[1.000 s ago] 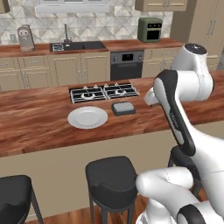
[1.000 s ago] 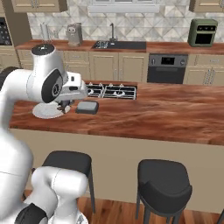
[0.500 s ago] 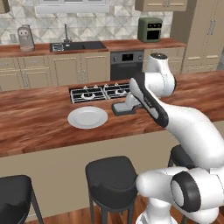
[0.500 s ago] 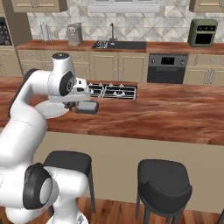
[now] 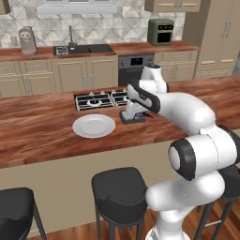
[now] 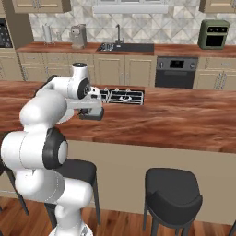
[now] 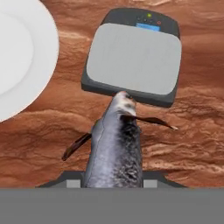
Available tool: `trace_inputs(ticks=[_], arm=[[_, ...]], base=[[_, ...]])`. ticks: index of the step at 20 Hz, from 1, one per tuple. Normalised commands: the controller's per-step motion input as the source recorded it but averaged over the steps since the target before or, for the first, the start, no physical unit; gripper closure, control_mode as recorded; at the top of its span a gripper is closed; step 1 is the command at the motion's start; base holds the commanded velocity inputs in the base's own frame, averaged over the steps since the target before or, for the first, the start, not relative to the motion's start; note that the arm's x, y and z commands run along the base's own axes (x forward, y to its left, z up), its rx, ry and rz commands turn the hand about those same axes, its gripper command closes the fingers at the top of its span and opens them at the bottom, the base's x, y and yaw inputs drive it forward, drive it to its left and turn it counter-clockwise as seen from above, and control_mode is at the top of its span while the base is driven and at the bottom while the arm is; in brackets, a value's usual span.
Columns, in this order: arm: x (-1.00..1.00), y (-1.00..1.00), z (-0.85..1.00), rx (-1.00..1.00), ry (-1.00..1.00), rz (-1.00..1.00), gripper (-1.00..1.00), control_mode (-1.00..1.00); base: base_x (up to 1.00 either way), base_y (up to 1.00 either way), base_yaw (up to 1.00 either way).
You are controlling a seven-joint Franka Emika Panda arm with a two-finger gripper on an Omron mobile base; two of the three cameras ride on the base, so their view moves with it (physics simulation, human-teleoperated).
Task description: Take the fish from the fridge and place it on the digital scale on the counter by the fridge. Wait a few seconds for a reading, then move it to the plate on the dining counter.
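The counter [image 5: 42, 126] is carrying everything this step needs. The plate [image 5: 94, 125] is sitting at nine o'clock of the digital scale [image 7: 133, 57], just beside it, waiting for the later transfer. The scale's pale platform is lying bare, ready for weighing. The gripper [image 5: 133, 110] is hanging just above it, fingers clenched on the fish [image 7: 116, 144], whose nose is pointing toward twelve o'clock at the scale's near edge, apparently lining up for set-down.

Beige cabinets [image 5: 79, 75], tiled backsplash [image 5: 93, 26], wood floor [image 6: 124, 221], black stools [image 6: 173, 189].
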Motion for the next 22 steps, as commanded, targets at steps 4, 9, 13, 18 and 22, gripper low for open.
trace_inputs(ticks=[4, 9, 13, 18, 22], arm=[[0.78, 0.00, -0.01, 0.00, 0.17, 0.00, 1.00, -1.00], [0.29, 0.00, -0.03, 0.00, 0.19, 0.00, 1.00, -1.00], [0.00, 0.00, -0.21, 0.00, 0.15, 0.00, 1.00, -1.00], [0.00, 0.00, -0.34, 0.00, 0.06, 0.00, 1.00, -1.00], [0.08, 0.00, -0.14, 0.00, -0.01, 0.00, 1.00, -1.00]], base=[[0.00, 0.00, 0.00], [0.00, 0.00, 0.00], [0.00, 0.00, 0.00], [0.00, 0.00, 0.00], [0.00, 0.00, 0.00]])
